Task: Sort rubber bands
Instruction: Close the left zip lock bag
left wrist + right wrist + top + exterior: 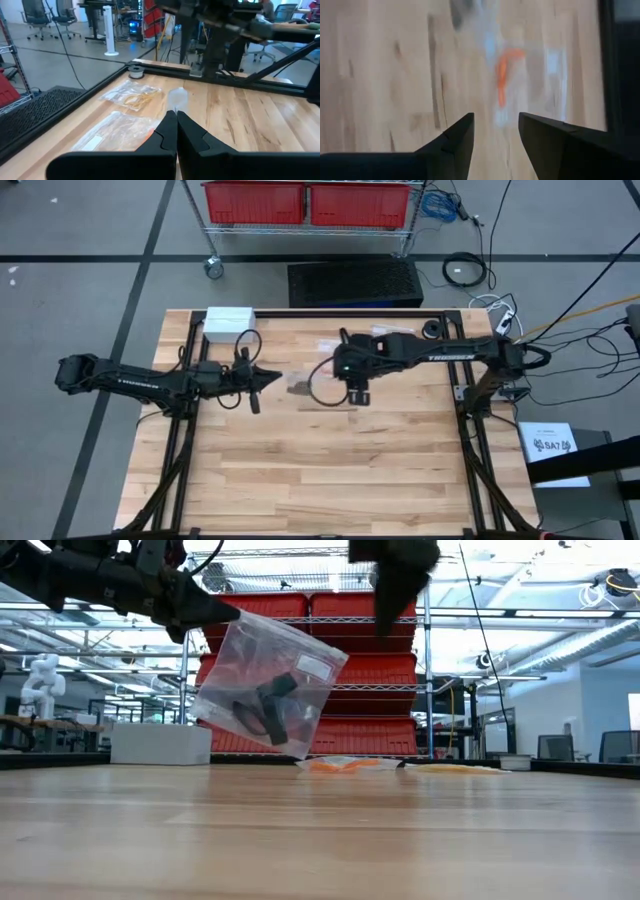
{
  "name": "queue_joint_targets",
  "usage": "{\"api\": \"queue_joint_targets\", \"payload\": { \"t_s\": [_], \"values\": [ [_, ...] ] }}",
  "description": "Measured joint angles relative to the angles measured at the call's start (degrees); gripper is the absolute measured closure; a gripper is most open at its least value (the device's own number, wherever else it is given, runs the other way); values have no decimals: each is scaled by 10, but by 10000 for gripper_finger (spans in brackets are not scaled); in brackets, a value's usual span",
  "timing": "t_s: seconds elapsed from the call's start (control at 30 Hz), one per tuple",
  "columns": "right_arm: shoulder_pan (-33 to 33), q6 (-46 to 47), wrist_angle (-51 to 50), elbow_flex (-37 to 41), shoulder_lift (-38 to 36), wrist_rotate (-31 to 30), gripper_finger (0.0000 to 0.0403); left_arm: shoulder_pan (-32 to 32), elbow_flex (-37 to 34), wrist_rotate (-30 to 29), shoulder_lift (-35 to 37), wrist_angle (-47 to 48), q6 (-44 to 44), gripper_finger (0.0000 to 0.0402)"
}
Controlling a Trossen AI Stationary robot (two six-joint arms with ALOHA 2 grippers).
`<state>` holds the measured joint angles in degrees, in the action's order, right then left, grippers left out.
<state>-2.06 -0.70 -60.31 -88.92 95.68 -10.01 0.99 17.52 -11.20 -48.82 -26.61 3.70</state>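
Black rubber bands (262, 708) hang nearest the low camera, a few thick dark loops bunched inside a clear plastic bag (268, 680) that I hold lifted off the tabletop (330, 460). My left tool (262, 379) is pinched fully closed on that bag's top corner, so the bag dangles tilted over the middle of the tabletop, a white label showing on its side.

Orange-red bands (338, 765) lie as thin loops in a second clear bag (112, 134) flat on the wood toward the far edge. Beside it a third bag (131, 94) holds pale tan-yellow bands (140, 99), tangled and fine, also near the far edge.

My right tool (359, 396) hovers over the middle of the tabletop with its fingers parted and nothing between them; one orange-red loop shows blurred on the wood below it. A white box (229, 322) sits at the far left corner.
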Motion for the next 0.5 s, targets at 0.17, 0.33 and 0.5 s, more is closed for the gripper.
{"api": "queue_joint_targets", "payload": {
  "t_s": [0.17,0.33,0.5],
  "values": [
    [-7,18,192,192,-97,75,254,0,0,33,0,0,0,401],
    [-4,56,428,384,-167,88,254,0,4,39,0,42,0,401],
    [10,140,557,463,-185,85,261,-5,49,39,0,158,13,401]
  ]
}}
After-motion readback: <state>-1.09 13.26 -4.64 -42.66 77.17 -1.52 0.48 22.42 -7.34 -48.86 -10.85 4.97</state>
